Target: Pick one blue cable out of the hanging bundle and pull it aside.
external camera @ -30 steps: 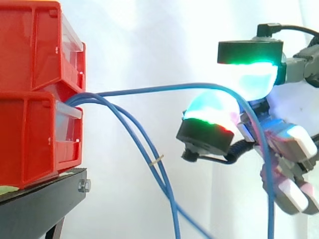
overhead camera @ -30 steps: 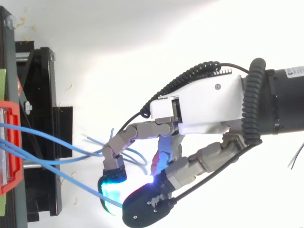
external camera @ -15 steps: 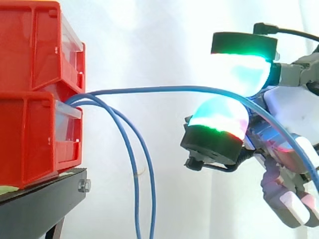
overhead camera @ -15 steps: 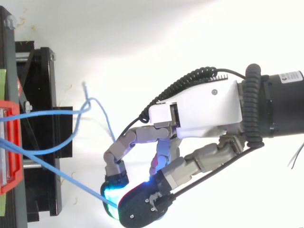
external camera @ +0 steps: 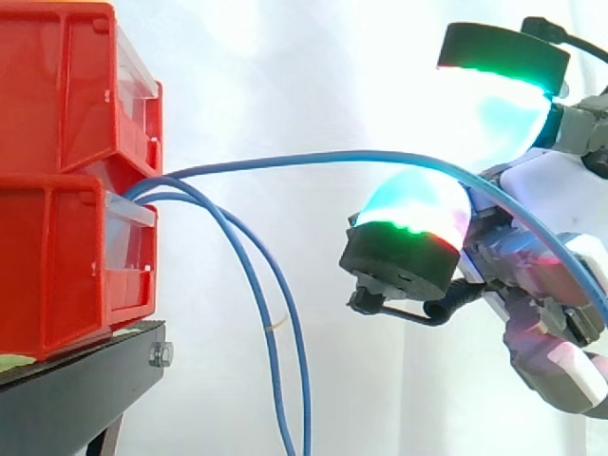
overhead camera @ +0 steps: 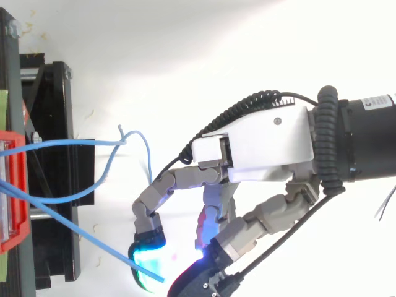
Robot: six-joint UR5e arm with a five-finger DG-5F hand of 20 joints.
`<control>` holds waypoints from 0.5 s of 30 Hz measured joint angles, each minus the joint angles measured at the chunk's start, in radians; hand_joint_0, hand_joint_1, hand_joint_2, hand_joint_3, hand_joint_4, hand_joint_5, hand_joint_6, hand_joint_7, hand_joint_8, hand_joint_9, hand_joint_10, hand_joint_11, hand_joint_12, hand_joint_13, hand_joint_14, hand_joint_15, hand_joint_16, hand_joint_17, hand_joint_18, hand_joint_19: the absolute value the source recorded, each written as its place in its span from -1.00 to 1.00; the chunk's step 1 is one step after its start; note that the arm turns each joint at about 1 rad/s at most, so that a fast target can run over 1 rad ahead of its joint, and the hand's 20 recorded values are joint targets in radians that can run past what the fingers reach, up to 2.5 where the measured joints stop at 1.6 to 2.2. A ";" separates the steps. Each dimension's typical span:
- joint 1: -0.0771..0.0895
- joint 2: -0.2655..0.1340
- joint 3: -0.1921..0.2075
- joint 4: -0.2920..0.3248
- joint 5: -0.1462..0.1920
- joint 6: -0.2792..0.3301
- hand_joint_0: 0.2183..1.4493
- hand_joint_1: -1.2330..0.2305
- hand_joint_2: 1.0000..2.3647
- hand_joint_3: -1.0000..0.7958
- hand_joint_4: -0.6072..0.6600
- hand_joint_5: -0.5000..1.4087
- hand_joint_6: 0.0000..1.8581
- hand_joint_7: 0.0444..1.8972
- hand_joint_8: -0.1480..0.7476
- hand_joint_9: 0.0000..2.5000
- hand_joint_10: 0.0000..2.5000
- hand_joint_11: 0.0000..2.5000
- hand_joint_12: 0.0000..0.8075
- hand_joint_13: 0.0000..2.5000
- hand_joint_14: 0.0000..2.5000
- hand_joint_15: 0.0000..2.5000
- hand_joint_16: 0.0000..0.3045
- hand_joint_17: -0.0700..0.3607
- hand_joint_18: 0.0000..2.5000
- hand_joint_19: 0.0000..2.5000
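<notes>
1. Hand (overhead camera: 260, 145) reaching in from the right edge in both views, white palm cover facing up in the top view.
2. Fingers curled, with one blue cable (external camera: 304, 161) caught inside the curl, running between two glowing pads.
3. Lower pad (external camera: 413, 214), cyan above a red and green rim. Cable lying across its top, touching or nearly so; cannot tell which.
4. Upper pad (external camera: 503, 104), green-rimmed, its glowing underside right down at the cable with no open gap visible between.
5. Cable path, side view: out of the front of the lower of two stacked red bins (external camera: 66, 171), arched across to the right, over the lower pad, then sloping down past the palm to the right edge.
6. Top view: same blue cable (overhead camera: 80, 231) in a straight diagonal from the bin at left down to the cyan pad near the bottom edge, far end hidden there.
7. Well apart from the two other blue cables (external camera: 290, 432), hanging as a close pair from the same bin front down to the bottom edge, near the bins.
8. Top view: those two slack and curved beside the stand.
9. Bins on a black stand (external camera: 85, 375) at left; white curtain (external camera: 285, 66) behind.
</notes>
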 measured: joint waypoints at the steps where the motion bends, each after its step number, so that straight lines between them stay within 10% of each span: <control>1: 0.000 0.000 0.000 0.000 0.000 0.000 -0.58 -0.25 -1.00 -0.44 -0.40 -0.41 -0.24 0.04 -0.34 0.10 -0.99 -0.89 -0.21 -0.20 -0.99 -0.64 -0.68 -0.16 -0.25 -0.47; 15: 0.000 0.000 -0.001 0.005 0.000 0.001 -0.44 -0.25 -0.99 -0.30 -0.41 -0.40 -0.27 0.13 -0.36 0.13 -0.99 -0.89 -0.20 -0.19 -0.99 -0.65 -0.67 -0.15 -0.23 -0.48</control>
